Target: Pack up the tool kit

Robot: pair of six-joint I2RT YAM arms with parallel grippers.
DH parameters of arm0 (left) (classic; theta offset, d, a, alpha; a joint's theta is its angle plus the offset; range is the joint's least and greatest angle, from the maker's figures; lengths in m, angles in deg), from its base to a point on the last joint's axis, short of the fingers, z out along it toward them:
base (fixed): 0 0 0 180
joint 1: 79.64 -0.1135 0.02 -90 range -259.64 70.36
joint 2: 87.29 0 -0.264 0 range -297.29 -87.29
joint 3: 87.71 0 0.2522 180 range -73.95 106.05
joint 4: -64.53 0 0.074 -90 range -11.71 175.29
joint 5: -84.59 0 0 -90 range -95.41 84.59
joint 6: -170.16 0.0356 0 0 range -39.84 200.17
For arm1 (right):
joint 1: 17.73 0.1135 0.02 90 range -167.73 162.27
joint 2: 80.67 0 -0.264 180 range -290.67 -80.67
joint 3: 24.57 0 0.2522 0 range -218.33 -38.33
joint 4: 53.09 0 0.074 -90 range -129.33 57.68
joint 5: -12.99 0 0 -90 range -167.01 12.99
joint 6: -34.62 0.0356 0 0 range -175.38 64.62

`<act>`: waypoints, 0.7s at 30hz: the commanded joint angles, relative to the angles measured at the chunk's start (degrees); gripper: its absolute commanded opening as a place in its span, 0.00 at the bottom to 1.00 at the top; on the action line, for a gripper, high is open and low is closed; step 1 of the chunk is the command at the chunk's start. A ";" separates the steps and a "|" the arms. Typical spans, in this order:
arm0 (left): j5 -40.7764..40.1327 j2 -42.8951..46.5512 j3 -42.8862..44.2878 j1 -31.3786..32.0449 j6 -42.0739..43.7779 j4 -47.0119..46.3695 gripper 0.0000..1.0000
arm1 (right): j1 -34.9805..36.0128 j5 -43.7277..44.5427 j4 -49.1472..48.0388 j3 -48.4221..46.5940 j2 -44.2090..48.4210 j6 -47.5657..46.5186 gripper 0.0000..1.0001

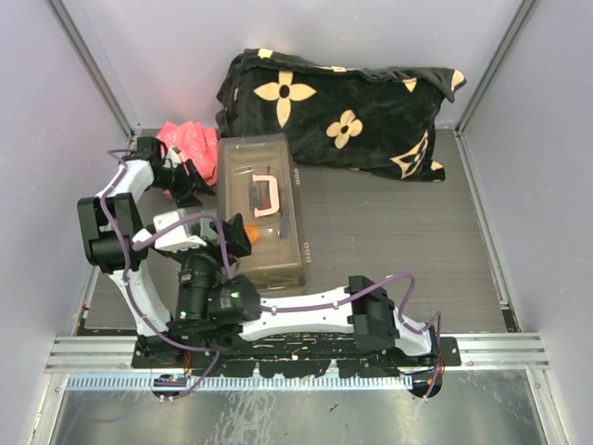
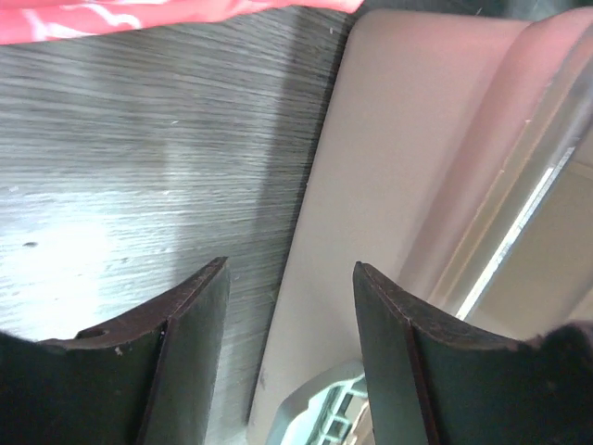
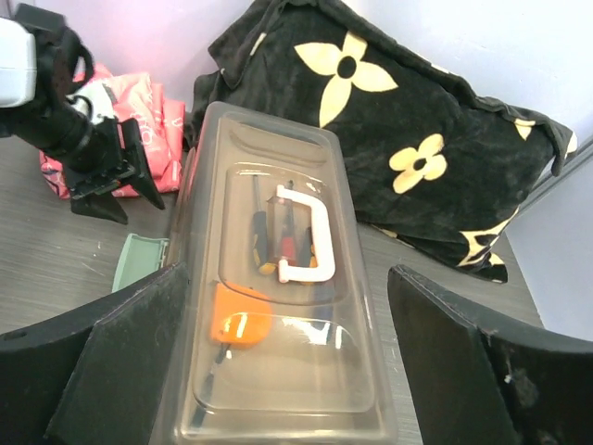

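The right gripper (image 3: 287, 278) is held wide open, empty, before the closed toolbox (image 1: 262, 211); the left gripper (image 2: 289, 269) likewise, by the left edge of the box

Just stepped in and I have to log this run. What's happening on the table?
Two robot arms are at a translucent toolbox that lies closed on the table, with an orange tape measure and small hand tools visible through its lid. The left gripper is open at the box's left edge, near a pink bag, holding nothing. The right gripper is open too, aimed along the box from its near end, gripping nothing. A black flowered blanket lies behind.
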 commanded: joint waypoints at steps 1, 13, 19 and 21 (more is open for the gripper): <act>4.18 7.15 1.48 -4.82 1.84 0.24 0.57 | -1.21 -1.19 -11.93 3.32 8.69 -6.67 0.93; 5.75 22.84 -2.71 -8.79 8.18 3.28 0.61 | -15.53 -14.80 69.74 3.29 24.26 61.51 0.95; 7.63 26.05 -4.76 -8.96 7.75 1.29 0.62 | -26.90 -43.69 88.27 -2.86 21.56 84.77 0.95; 7.35 26.24 -5.82 -8.97 8.80 1.91 0.62 | -30.93 -50.14 94.59 -8.62 18.03 90.01 0.94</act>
